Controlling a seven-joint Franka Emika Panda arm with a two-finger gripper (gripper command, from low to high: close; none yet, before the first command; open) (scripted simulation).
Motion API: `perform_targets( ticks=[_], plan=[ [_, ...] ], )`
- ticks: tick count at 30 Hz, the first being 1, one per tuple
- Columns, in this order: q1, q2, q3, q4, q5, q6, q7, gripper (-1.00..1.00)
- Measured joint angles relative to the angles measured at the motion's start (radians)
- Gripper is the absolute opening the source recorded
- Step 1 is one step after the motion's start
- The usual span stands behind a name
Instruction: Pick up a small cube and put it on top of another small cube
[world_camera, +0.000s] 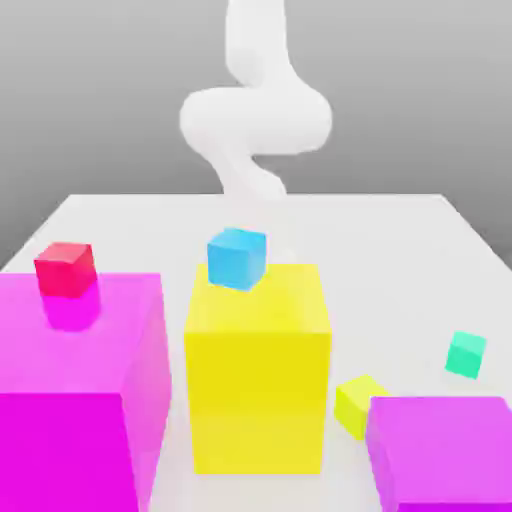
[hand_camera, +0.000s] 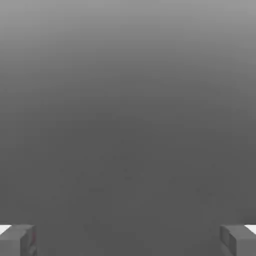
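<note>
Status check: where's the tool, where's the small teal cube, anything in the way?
Tool open, holding nothing. Small teal cube on table, exterior view's right. Small yellow cube and big magenta block close by it.

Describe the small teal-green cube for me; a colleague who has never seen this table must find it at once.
Start at the big yellow block in the middle of the white table and look toward the exterior view's right. Past the small yellow cube and behind the big magenta block, the small teal-green cube sits alone on bare tabletop. It is the only green thing, and touches nothing else.
</note>
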Motion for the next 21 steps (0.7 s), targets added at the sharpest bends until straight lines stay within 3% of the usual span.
perform_targets(
  ticks=[13, 21],
  plan=[
    [0.266, 0.471, 0.240, -0.210, 0.025, 0.269, -0.070, 0.00],
    [0.445, 0.773, 0.366, -0.337, -0.118, 0.431, 0.001, 0.00]
  ],
)
